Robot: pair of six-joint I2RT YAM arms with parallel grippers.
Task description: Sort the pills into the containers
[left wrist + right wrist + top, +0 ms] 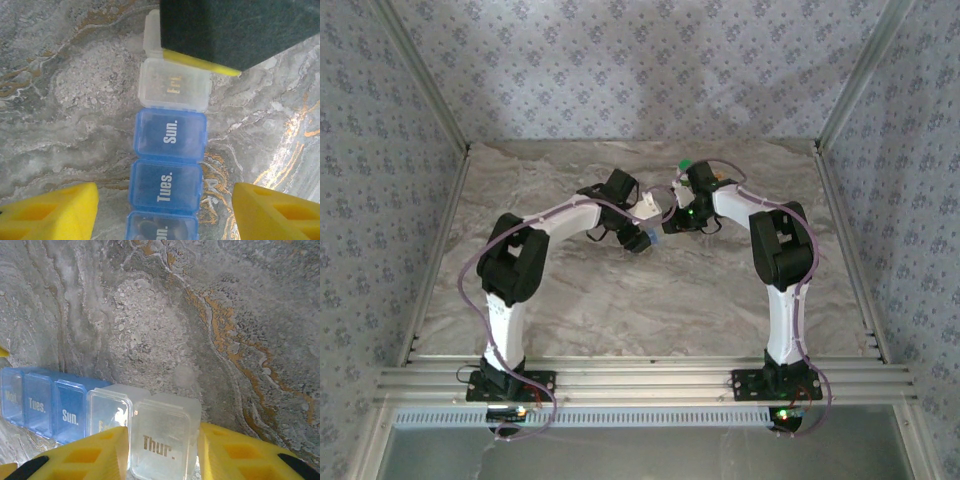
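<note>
right gripper [163,440] grasping pill box [170,132] at clear Thur. cell | left gripper [165,200] released, fingers [55,212] wide apart either side of blue Tues. cell | pill box flat on marble table [165,315]

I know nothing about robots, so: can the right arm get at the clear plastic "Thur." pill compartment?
Probably yes: the right gripper straddles the clear plastic "Thur." compartment, its yellow fingers on either side, nothing blocking. Contact is unclear.
</note>
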